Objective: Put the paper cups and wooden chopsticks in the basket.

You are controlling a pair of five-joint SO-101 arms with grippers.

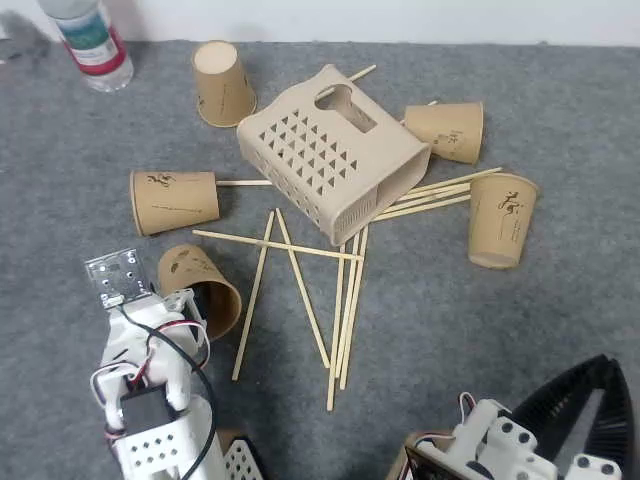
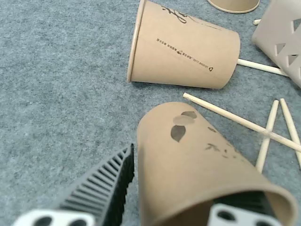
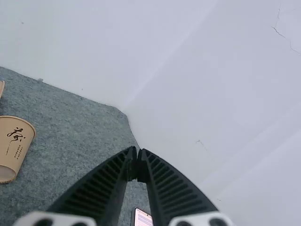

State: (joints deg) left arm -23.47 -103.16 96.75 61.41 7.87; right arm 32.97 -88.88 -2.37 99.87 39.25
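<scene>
Straddled cup (image 2: pixel 197 155) rim with left claw (image 2: pixel 181 188), parted, nothing gripped; cup lay lengthwise, base toward back left. Right claw (image 3: pixel 137 162) shut, empty, farther off.

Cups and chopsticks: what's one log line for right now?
left gripper open, straddling rim of lying paper cup | right gripper shut, empty | basket tipped over | chopsticks scattered outside

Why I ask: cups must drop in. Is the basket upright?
No, the basket lies on its side, handle-cutout wall facing up.
</scene>
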